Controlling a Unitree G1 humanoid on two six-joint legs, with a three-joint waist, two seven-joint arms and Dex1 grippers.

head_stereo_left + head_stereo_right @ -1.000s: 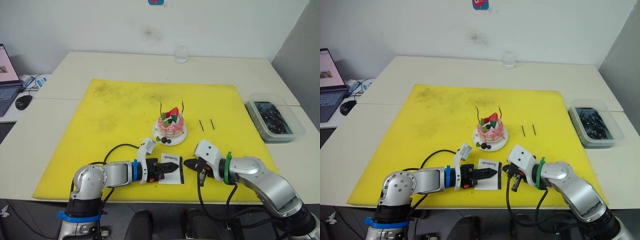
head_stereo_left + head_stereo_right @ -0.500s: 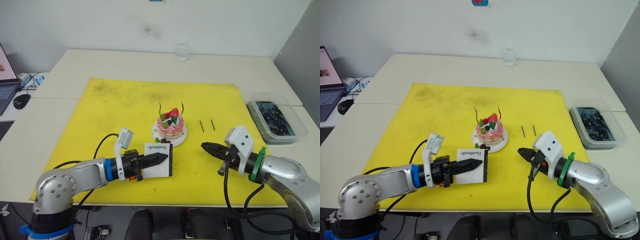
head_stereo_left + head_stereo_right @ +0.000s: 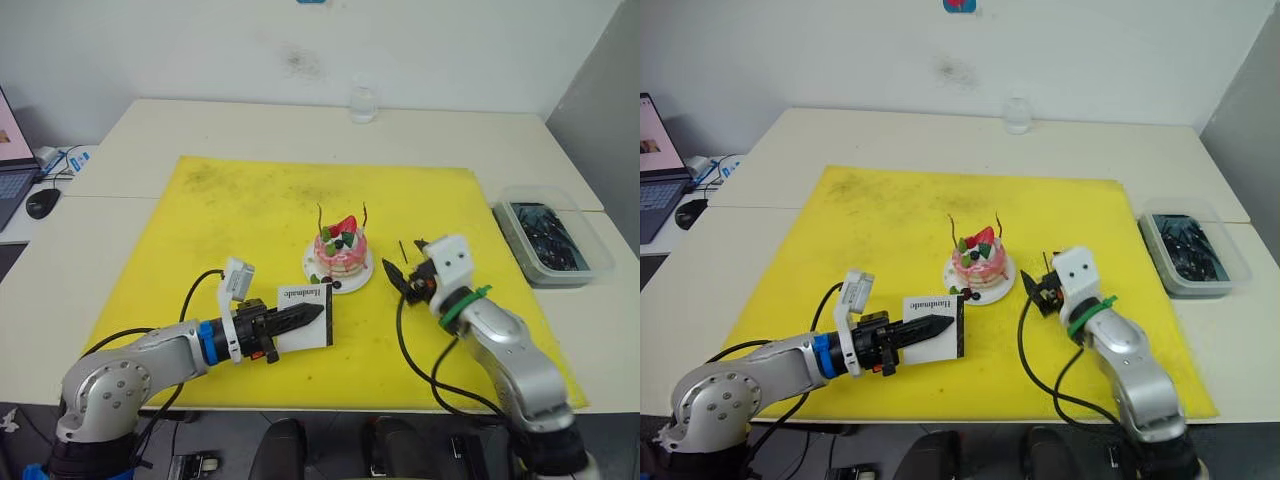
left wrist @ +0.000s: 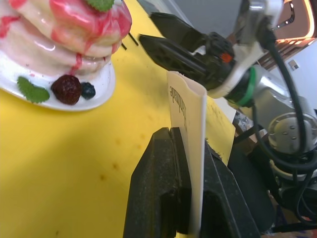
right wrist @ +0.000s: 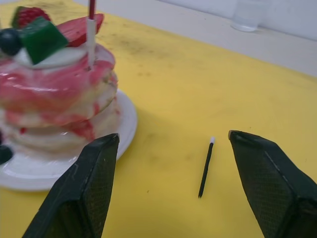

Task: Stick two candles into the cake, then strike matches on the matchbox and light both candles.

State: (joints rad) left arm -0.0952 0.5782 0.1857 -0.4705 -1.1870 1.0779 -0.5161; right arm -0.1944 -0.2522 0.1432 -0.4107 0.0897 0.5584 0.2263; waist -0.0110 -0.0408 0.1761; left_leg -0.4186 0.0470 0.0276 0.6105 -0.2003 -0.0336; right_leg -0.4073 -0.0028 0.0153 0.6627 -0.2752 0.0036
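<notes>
A clear bin point(image 3: 556, 240) sits on the table point(image 3: 200, 130) off the right edge of the yellow mat point(image 3: 250, 215); it holds a heap of small dark pieces, too small to tell apart. A clear glass point(image 3: 362, 103) stands at the far side of the table, and what is in it cannot be made out. At the left edge a laptop point(image 3: 12, 160) is cut off, with a mouse point(image 3: 44, 203) beside it.

One cake point(image 3: 340, 250) sits on its white plate point(image 3: 318, 275) near the middle of the mat. Two candles point(image 3: 365, 214) stand upright in its top, one on each side of the strawberry slice. No flame shows on either.

Two matches point(image 3: 402, 250) lie flat on the mat just right of the cake, side by side and apart from each other; the right gripper partly hides one. In the right wrist view one match point(image 5: 205, 168) lies between the fingertips, pale tip pointing away.

The left gripper point(image 3: 300, 318) is clamped on the one matchbox point(image 3: 306, 315), holding it on edge above the mat, in front of the cake; the box's "Handmade" face is turned up toward the head camera. In the left wrist view the box point(image 4: 190, 129) stands between the fingers point(image 4: 161, 188).

The right gripper point(image 3: 401, 279) hovers low beside the plate, fingers point(image 5: 94, 183) spread wide, holding nothing.
</notes>
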